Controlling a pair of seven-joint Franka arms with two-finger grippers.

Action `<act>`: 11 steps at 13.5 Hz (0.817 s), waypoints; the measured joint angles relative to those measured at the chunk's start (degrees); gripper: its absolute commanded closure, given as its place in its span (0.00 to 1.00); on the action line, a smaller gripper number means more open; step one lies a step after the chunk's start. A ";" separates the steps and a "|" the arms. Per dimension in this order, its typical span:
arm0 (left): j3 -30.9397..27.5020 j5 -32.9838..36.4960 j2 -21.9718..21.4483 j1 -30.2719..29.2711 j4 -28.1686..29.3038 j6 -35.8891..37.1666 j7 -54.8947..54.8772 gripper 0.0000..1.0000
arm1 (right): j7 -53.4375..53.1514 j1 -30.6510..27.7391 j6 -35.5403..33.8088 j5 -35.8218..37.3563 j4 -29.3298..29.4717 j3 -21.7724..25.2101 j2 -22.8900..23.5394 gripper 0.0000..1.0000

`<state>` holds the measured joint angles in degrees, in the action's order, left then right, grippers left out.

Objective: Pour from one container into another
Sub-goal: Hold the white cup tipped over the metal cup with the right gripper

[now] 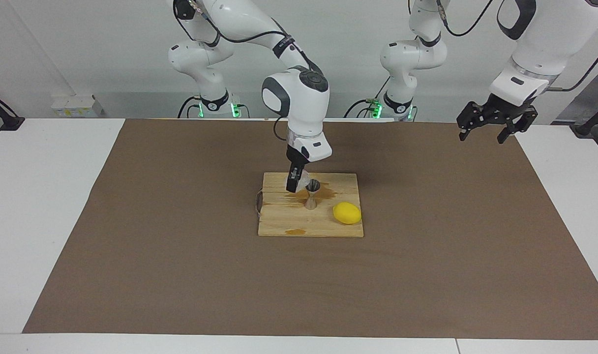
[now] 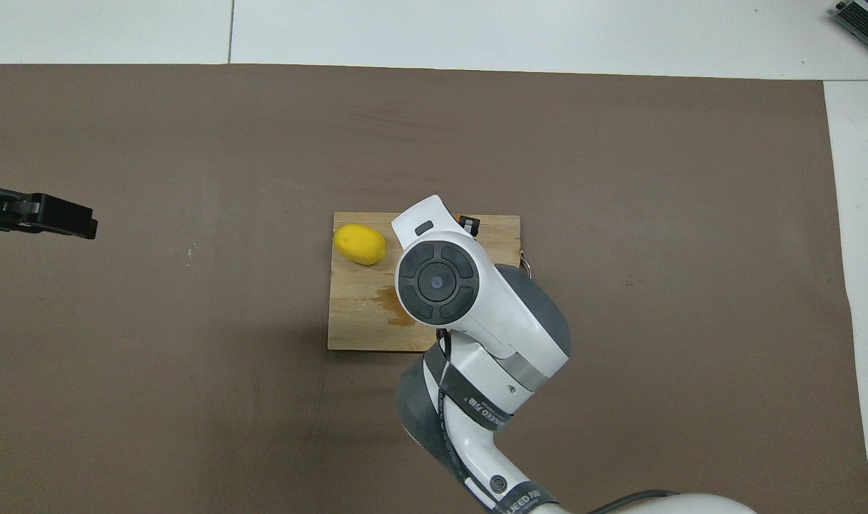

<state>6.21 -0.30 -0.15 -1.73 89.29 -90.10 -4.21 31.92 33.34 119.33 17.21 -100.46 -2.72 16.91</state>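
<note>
On the wooden board at the middle of the brown mat, the silver jigger stands upright, its narrow waist clear of the wood and its upper cone open to the top. Just above and beside that upper cone, the right claw holds the small clear cup, tilted toward the jigger so that the cup's rim sits right at the jigger's mouth; whether the two touch cannot be told. The right claw is clamped tight on the cup, reaching straight down from the right arm, whose wrist hides both cup and jigger in the overhead view. A wet, darker stain spreads over the board around the jigger's foot and toward the robots. A yellow lemon lies on the same board, near the jigger, toward the left arm's end and a little farther from the robots. A small metal ring sticks out from the board's edge at the right arm's end. The left arm waits: the left claw hangs in the air with its fingers spread wide and nothing in them, over the mat's edge at its own end of the counter.
</note>
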 measured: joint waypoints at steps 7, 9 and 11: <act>0.01 0.00 0.01 0.01 0.00 0.00 0.01 0.00 | 0.00 0.18 -0.62 1.99 0.01 -0.03 0.01 0.62; 0.01 0.00 0.01 0.01 0.00 0.00 0.01 0.00 | 0.00 0.62 -0.63 2.43 0.01 -0.02 0.01 0.62; 0.01 0.00 0.02 0.01 0.02 0.00 0.02 0.00 | -0.02 1.68 -0.98 3.38 0.05 -0.04 0.02 0.62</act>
<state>6.22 -0.30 -0.13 -1.72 89.31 -90.10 -4.20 31.90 35.02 118.35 20.59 -100.41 -2.76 16.93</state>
